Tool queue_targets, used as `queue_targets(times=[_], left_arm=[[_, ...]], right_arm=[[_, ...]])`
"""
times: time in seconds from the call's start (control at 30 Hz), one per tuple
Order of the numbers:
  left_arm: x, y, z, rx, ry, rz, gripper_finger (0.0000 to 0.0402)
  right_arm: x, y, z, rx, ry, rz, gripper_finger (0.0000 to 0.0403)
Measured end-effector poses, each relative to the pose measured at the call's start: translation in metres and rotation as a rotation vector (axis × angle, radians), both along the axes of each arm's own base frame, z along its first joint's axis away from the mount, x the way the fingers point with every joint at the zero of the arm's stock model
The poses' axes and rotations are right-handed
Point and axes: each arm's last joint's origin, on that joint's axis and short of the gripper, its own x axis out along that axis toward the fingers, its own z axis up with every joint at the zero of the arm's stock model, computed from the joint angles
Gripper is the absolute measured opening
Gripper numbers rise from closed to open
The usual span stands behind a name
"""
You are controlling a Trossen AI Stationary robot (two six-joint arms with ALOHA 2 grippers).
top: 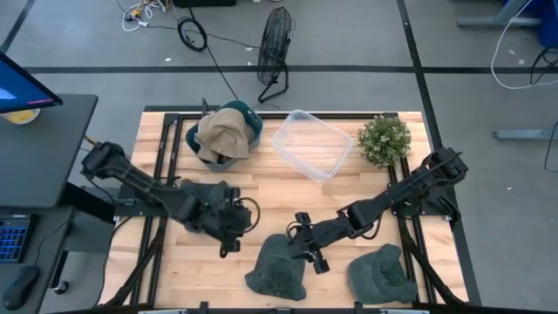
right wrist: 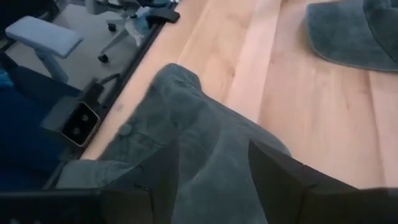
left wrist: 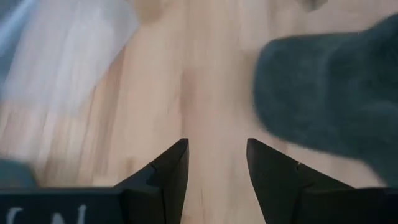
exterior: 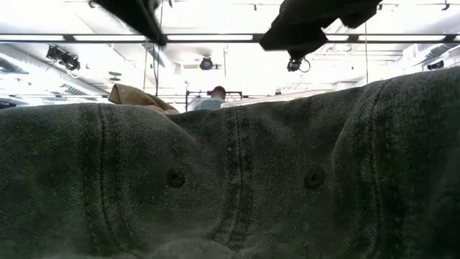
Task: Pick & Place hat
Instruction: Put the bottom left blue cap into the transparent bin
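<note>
Two dark green hats lie flat on the wood table near its near edge: one [top: 279, 266] in the middle and one [top: 382, 272] to its right. A tan hat [top: 222, 135] sits in a teal bin [top: 253, 126] at the far left. My right gripper [top: 307, 244] is open at the middle hat's far right edge. In the right wrist view a raised ridge of that hat [right wrist: 205, 149] lies between the fingers of my right gripper [right wrist: 211, 186]. My left gripper [left wrist: 216, 165] is open over bare wood, left of the middle hat [left wrist: 329, 106]. My right gripper stands with its fingers on either side of the middle hat's raised ridge [right wrist: 214, 168], coming from the table's far right and slanting down. I cannot tell whether the fingers touch the cloth. The hat lies on the table.
A clear plastic container [top: 312, 144] stands at the far middle, with a small potted plant [top: 384, 139] to its right. The low view is filled by a dark hat [exterior: 230, 180] close up. A person [exterior: 214, 97] shows far off in the room.
</note>
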Motion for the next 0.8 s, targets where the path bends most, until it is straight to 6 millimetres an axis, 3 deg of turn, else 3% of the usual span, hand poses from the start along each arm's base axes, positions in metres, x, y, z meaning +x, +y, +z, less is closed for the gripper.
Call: queue_targets(times=[0.1, 0.27, 0.5, 0.8], left_arm=[[-0.005, 0.001, -0.026, -0.021, -0.059, 0.109, 0.0167], [-0.005, -0.002, -0.046, -0.105, -0.196, 0.142, 0.0167], [-0.004, -0.004, -0.049, -0.121, -0.277, 0.140, 0.0167], [-0.004, -0.004, -0.049, -0.126, -0.285, 0.140, 0.0167]], right_arm=[[0.000, 0.006, 0.001, 0.015, -0.028, -0.002, 0.0194], [0.007, 0.013, -0.008, 0.064, -0.055, -0.068, 0.0194], [0.016, 0.027, -0.042, 0.009, -0.066, -0.094, 0.0194], [0.017, 0.029, -0.058, 0.007, -0.025, -0.102, 0.0194]])
